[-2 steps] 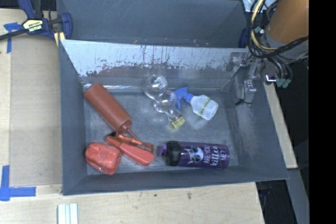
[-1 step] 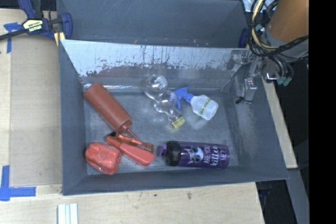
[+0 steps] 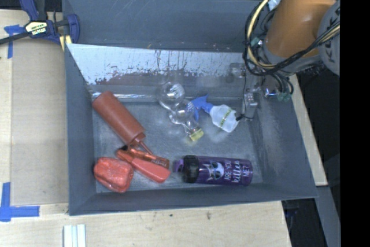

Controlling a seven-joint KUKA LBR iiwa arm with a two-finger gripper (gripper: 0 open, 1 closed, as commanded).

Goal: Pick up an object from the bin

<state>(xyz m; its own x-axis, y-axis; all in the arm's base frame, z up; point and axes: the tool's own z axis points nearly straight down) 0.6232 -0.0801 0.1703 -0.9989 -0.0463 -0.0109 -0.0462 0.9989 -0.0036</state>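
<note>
item: white and blue plastic piece (image 3: 219,117), lying at 2 o'clock on the floor of the bin (image 3: 173,20), near the right wall.

hand (image 3: 250,106): at 3 o'clock of the piece, just beside its white end, low in the bin. cannot tell whether it is wide or narrow; nothing is seen held.

risks, as judged: the hand stands to the side of the piece and not over it, so a closing there may catch only the white edge and flick it away, or close on nothing. the right wall is near at the hand's 3 o'clock, so a shift that way may scrape metal. the piece looks light and rounded and may roll off toward 9 o'clock.

appearance: a pale, cap-like white body with a blue spout or nozzle pointing to 10 o'clock; small, seemingly hollow.

neighbours, outward: clear plastic item (image 3: 175,102) at 9 o'clock, touching or nearly so; small yellow bit (image 3: 196,136) at 8 o'clock; purple bottle (image 3: 217,171) on its side at 6 o'clock, apart; brown-red cylinder (image 3: 117,115), orange-red tool (image 3: 144,162) and red lump (image 3: 113,174) well apart toward 8 and 9 o'clock.
</note>
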